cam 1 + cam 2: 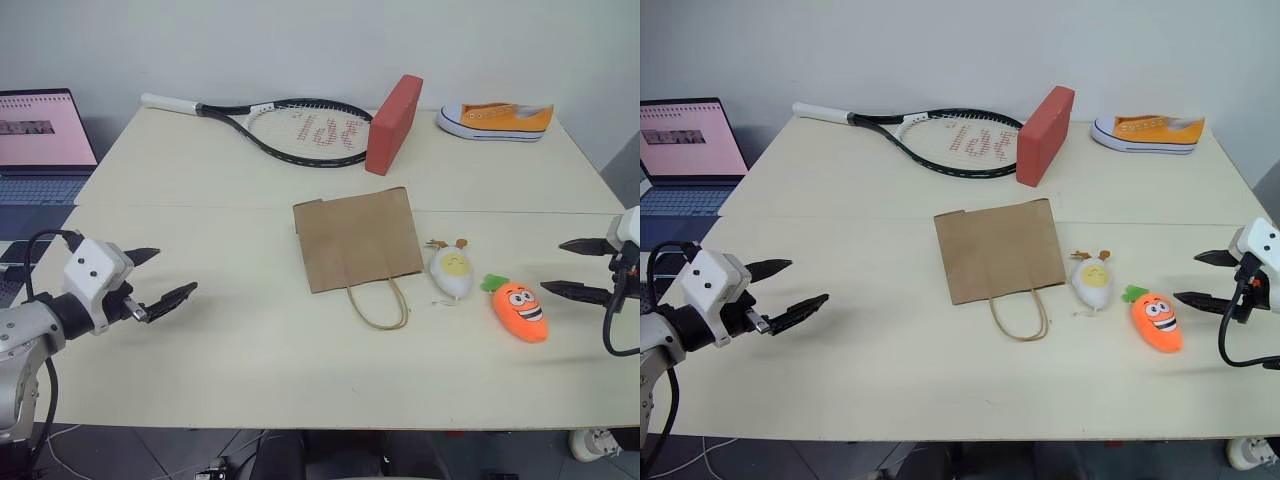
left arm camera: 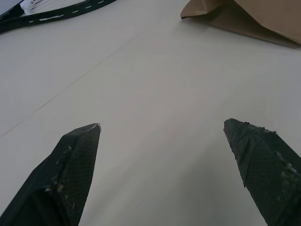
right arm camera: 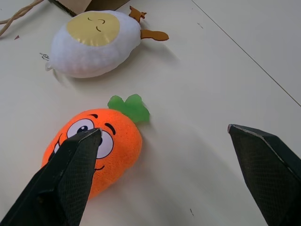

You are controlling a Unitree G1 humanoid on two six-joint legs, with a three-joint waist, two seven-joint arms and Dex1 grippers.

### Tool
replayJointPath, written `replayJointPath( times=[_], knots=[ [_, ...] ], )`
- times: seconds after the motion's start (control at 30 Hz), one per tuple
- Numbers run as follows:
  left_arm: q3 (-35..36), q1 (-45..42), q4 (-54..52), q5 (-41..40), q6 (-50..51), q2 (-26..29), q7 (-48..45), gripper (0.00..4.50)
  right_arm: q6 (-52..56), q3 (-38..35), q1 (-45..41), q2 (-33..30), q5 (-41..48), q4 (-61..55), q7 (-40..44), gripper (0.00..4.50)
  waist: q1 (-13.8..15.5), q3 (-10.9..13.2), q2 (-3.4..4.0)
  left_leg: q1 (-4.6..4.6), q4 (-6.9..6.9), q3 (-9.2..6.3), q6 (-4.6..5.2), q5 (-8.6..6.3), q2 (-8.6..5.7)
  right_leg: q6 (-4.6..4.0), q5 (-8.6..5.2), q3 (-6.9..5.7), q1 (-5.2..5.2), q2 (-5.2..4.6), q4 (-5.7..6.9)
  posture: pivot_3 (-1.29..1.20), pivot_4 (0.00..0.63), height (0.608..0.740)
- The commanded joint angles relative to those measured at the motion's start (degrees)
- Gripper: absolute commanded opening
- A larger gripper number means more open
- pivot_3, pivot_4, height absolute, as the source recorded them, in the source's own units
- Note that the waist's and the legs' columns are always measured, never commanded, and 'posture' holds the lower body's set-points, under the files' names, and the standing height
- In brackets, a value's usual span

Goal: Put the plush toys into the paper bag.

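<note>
You are at the very start of the job: both plush toys are still out on the table [image 1: 200, 370] and the paper bag [image 1: 355, 240] lies flat in the middle of it, its mouth and twisted loop handles turned toward you. The egg toy [image 1: 452, 272] rests just beside the bag's right edge, and the carrot toy [image 1: 521, 311] lies a little further right, near it but not touching. Your right gripper [image 1: 580, 268] hovers just right of the carrot with its fingers spread wide and nothing between them; in the right wrist view the carrot sits ahead of the fingers, off to one side of the gap, not centred in it. Your left gripper [image 1: 162, 276] hangs over bare table well left of the bag, also spread wide and empty. I judge the step in hand to be the reach for the carrot. You will likely need to shift the right gripper until the carrot lies squarely between the fingers, then lower and close. Since the bag is collapsed flat, expect to use the left gripper to lift or hold its mouth open.
</note>
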Motion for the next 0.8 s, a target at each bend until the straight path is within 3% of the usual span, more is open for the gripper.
replayJointPath(
  times=[0.03,0.17,0.37,0.63,0.8],
  knots=[
    [-2.0,-1.1,-5.4,-1.9,1.3,0.7,-1.4,4.48,-1.6,-3.5,0.1,-0.2,1.7,-2.5,-0.4,4.5,0.0,0.0,0.0,0.0,0.01,0.0,0.0,0.0,0.0,0.0,0.0,0.0,0.0,0.0,0.0,0.0,0.15,0.74],
    [-7.1,-2.7,-10.9,-3.4,3.8,1.2,-3.7,4.48,-0.2,-5.7,2.4,0.0,3.5,-7.0,-0.2,4.5,0.1,0.0,0.0,0.01,0.02,-0.01,0.0,0.0,0.0,0.11,0.07,0.01,0.02,0.01,0.02,0.0,0.15,0.74],
    [-17.7,-7.6,-14.7,0.4,2.1,1.0,-6.1,4.48,7.2,-10.5,9.2,-0.1,8.6,-20.0,-0.5,4.5,0.8,0.0,0.04,0.03,0.03,-0.01,0.0,0.0,0.02,0.28,0.16,0.04,0.04,0.06,0.02,0.0,0.15,0.74],
    [-34.2,-19.0,-11.7,7.8,-2.8,-8.0,-5.9,4.48,18.1,-15.7,21.2,3.1,15.3,-43.3,-5.0,4.5,1.2,-0.1,0.04,0.05,0.12,-0.07,0.0,0.0,0.07,0.3,0.18,0.07,0.17,0.18,-0.01,0.0,0.15,0.74],
    [-41.4,-23.1,-7.0,13.3,-7.0,-13.5,-5.8,4.48,21.8,-17.3,25.9,4.4,16.5,-49.4,-7.5,4.5,1.2,-0.1,0.02,-0.02,0.28,-0.11,0.0,0.0,0.04,0.3,0.18,0.09,0.22,0.2,-0.04,0.0,0.15,0.74]
  ],
)
